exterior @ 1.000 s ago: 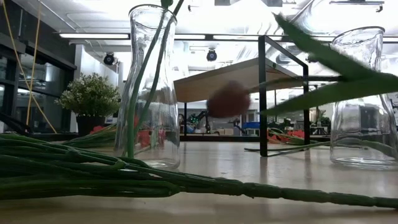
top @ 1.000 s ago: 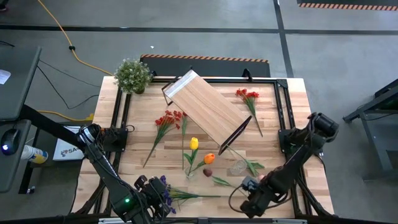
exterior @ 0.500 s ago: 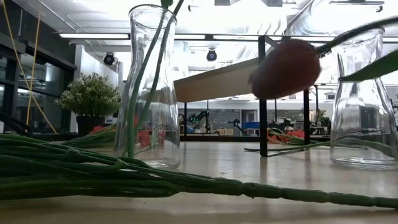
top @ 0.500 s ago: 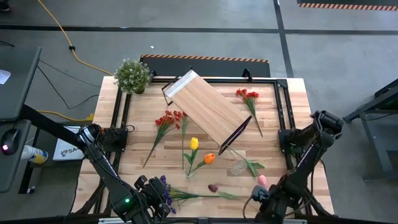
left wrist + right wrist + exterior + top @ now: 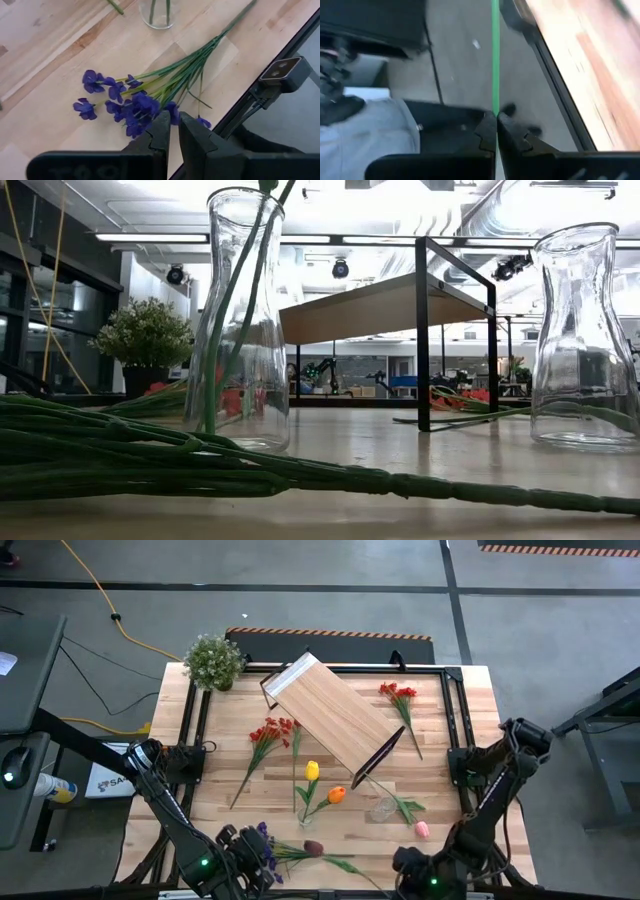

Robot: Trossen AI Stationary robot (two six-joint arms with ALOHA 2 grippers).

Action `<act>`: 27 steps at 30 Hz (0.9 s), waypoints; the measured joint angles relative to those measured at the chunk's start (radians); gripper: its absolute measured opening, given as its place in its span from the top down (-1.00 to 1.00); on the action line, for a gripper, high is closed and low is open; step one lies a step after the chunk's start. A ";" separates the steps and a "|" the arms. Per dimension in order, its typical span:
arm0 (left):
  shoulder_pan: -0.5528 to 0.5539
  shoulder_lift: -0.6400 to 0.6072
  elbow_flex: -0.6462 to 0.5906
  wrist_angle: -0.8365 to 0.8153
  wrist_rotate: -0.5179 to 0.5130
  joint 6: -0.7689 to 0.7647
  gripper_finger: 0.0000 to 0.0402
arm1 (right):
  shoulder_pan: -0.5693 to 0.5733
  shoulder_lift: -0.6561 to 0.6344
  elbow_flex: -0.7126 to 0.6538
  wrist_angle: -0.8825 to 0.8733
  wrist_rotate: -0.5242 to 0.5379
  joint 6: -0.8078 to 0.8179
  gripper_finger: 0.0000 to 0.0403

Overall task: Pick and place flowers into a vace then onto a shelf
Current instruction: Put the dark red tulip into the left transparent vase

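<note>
My right gripper (image 5: 402,872) hangs at the table's near edge, shut on the green stem of a maroon tulip (image 5: 313,848). My left gripper (image 5: 174,131) hovers at the near left over the blossoms of a purple spray (image 5: 135,105). Only a narrow slit shows between its fingers, and nothing shows in it. The spray's stems (image 5: 200,460) lie flat on the table. One glass vase (image 5: 304,818) holds a yellow and an orange tulip, and an empty vase (image 5: 382,808) stands to its right. A pink tulip (image 5: 421,829) lies on the table. The shelf (image 5: 330,720) stands askew at mid-table. My right gripper pinches the tulip's thin green stem (image 5: 495,102) between its two fingertips. The stem runs straight out ahead of the fingers, in line with them, toward the table's left. The maroon head (image 5: 313,848) is at the stem's far end. Whether the head touches the table, I cannot tell.
Two red sprays (image 5: 270,735) (image 5: 400,695) lie on either side of the shelf. A bushy potted plant (image 5: 213,660) stands at the far left corner. A black frame (image 5: 455,730) runs around the tabletop.
My right gripper has risen, drawn back toward the near edge and tipped toward level, still shut on the stem. The maroon tulip has swung with it. Its head has gone from beside the vases toward the near left, and it has passed up and out of the low view.
</note>
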 joint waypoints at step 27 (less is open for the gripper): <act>0.000 0.000 0.000 0.110 -0.002 -0.026 0.63 | -0.331 0.000 0.002 0.581 0.330 -0.991 1.00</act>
